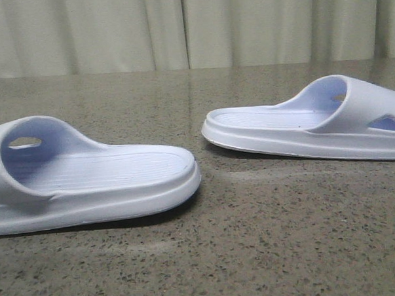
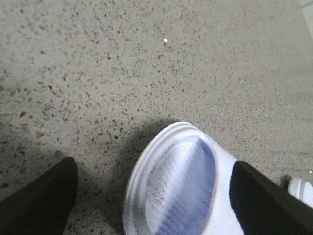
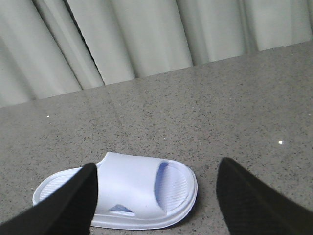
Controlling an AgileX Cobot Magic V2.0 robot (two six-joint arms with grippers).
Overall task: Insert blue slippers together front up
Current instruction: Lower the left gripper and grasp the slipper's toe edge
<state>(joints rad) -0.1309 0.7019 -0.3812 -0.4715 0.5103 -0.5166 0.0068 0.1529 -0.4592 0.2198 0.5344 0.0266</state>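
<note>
1. The left slipper (image 1: pixel 87 182) lies flat at the left of the speckled stone table (image 1: pixel 267 250), sole down. It is pale blue-white foam with a smooth, rounded rim, a wide arched strap with an oval hole, and fine ribs running across the footbed. Its open end points toward the middle of the table.
2. In the left wrist view the left gripper (image 2: pixel 151 196) hangs over one rounded end of this slipper (image 2: pixel 176 191). Its two dark fingers (image 2: pixel 44 200) are spread wide, one on bare table and one above the slipper's edge; whether that finger touches the foam cannot be told. Nothing is clamped.
3. A bare stretch of grey-brown table, glossy and flecked with dark grains, separates the two slippers, which lie well apart.
4. The right slipper (image 1: pixel 314 126) lies flat farther back at the right, with the same ribbed bed, thick sole and a triangular cutout in the strap's side.
5. In the right wrist view the right gripper (image 3: pixel 156 196) is held above the table with fingers (image 3: pixel 254 200) parted, empty, with this slipper (image 3: pixel 127 196) lying beyond and between them.
6. Pale pleated curtains (image 1: pixel 192 27) hang behind the table's far edge.
</note>
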